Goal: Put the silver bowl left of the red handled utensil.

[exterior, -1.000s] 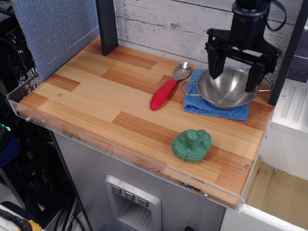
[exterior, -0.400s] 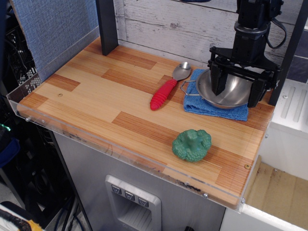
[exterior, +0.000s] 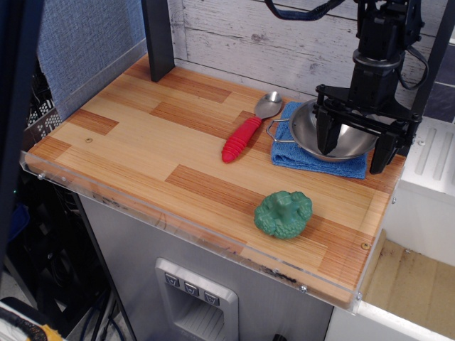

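Observation:
The silver bowl [exterior: 307,128] sits on a blue cloth [exterior: 313,162] at the back right of the wooden table, with a wire loop handle sticking out on its left. The red handled utensil [exterior: 240,140] is a spoon lying just left of the bowl, its metal end pointing to the back. My gripper [exterior: 353,145] is open and lowered over the bowl's right side. One finger [exterior: 327,135] stands inside the bowl and the other [exterior: 381,150] outside its right rim. The bowl's right handle is hidden behind the gripper.
A green broccoli toy [exterior: 284,213] lies near the front right of the table [exterior: 142,135]. A dark post [exterior: 158,35] stands at the back left. A clear raised lip [exterior: 178,220] runs along the front edge. A white wall panel lies behind.
The gripper has come down and shifted slightly right, from above the bowl to straddling its right rim. The bowl, spoon and broccoli have not moved.

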